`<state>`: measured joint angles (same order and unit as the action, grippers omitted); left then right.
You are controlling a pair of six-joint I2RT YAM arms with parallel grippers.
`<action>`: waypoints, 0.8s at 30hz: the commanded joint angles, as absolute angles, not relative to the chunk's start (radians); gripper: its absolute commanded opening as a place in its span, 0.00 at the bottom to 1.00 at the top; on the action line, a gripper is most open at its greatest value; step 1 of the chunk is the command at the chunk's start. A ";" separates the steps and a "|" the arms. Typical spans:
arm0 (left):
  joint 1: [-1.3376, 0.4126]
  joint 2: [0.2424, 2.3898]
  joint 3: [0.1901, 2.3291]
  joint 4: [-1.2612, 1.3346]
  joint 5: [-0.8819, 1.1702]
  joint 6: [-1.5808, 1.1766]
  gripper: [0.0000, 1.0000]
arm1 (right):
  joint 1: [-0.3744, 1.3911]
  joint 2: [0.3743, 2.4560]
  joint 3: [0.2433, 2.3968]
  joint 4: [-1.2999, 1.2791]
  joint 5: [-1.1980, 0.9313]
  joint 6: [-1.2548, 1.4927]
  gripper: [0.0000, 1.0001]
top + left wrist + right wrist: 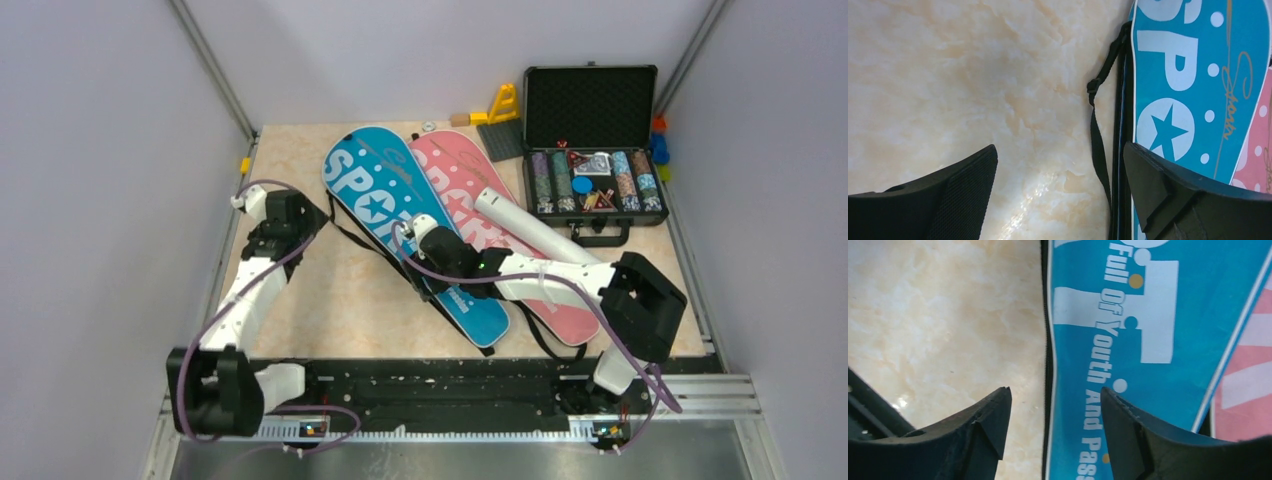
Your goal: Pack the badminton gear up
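The right gripper (1055, 395) hung, fingers spread, over the edge of the blue cover (375, 185). The left gripper (1060, 150) (also spread, holding nothing) hovered beside the strap (1096, 125). Beyond lay the pink cover (455, 170), with the white tube (525, 228) across it.

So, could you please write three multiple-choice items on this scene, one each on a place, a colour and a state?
1. Where is the white tube?
A) standing upright at the near edge
B) lying across the pink cover
C) hanging off the far edge

2. What colour is the cover under the right gripper?
A) blue
B) pink
C) yellow

3. How is the poker chip case?
A) shut
B) open, lid raised
C) upside down

Answers:
1 B, the top view shows it slanting over the pink cover.
2 A, the right wrist view shows the open fingers astride the zip edge of the blue cover.
3 B, rows of chips show below the raised lid.
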<state>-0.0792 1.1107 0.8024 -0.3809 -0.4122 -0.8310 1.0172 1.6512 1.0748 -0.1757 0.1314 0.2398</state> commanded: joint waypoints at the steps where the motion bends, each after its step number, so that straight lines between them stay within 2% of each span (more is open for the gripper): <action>1: 0.052 1.304 0.860 -0.152 -0.053 -0.747 0.99 | 1.028 1.651 1.086 -0.206 0.289 0.147 0.69; 11: 0.132 1.767 1.099 -0.024 0.278 -0.768 0.96 | 1.028 1.436 0.842 -0.136 0.215 0.186 0.74; 15: 0.131 1.869 1.098 0.103 0.372 -0.827 0.92 | 1.027 1.379 0.776 -0.095 0.133 0.210 0.74; 19: 0.129 1.943 1.108 0.126 0.424 -0.858 0.81 | 1.027 1.349 0.769 -0.094 0.157 0.213 0.74; 21: 0.128 1.962 1.096 0.155 0.453 -0.869 0.68 | 1.026 1.338 0.771 -0.090 0.167 0.207 0.74; 24: 0.127 1.970 1.065 0.207 0.474 -0.891 0.30 | 1.027 1.332 0.779 -0.075 0.178 0.206 0.74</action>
<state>0.1287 1.9415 1.0935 0.1265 0.4049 -0.8627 1.0241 1.3720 0.7662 -0.1364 0.1658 0.2020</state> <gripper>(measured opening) 0.493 0.741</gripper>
